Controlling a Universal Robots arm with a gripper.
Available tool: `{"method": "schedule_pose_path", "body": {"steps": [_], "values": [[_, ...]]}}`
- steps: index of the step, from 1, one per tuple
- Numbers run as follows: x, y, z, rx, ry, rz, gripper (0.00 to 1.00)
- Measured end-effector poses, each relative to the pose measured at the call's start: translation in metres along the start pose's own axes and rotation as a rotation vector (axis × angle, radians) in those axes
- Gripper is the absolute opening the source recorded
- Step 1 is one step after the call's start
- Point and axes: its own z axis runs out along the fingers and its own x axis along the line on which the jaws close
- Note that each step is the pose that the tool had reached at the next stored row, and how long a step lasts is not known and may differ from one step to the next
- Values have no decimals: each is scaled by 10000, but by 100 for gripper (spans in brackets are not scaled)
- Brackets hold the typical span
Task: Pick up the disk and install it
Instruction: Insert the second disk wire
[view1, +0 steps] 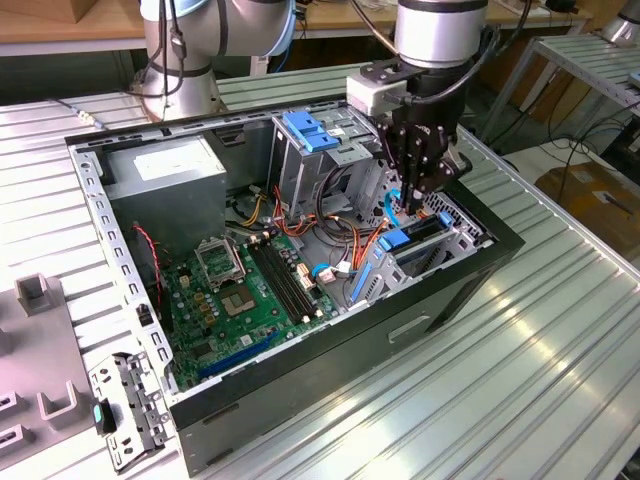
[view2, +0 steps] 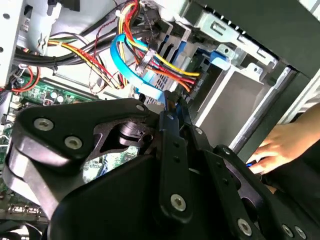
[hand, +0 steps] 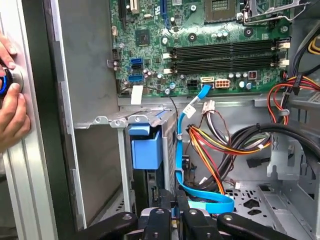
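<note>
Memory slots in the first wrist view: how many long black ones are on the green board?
4. The memory slots lie side by side on the motherboard, between the processor socket and the white power connector; none seems hidden.

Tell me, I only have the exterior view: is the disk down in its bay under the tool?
Observer: In the first wrist view the disk stands in the bay slot, its blue carrier just beyond the tool. I cannot tell whether it is fully seated.
Operator: Any cables close to it?
Observer: Yes. A flat blue cable loops right beside the tool and runs up along the bay's side.
Operator: Is anyone near the case?
Observer: In the second wrist view a person's hand rests just outside the case wall.
</note>
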Motion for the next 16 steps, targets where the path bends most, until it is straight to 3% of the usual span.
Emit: {"method": "schedule_pose_path", "body": {"steps": [1,3,5,6,7,16], "values": [[62,10,18,1,-132,21,16],[121,17,36,4,-250,41,16],[180,17,53,5,-496,80,16],[193,17,55,4,-566,92,16],[202,17,57,5,-602,100,16],[234,15,65,12,-611,102,16]]}}
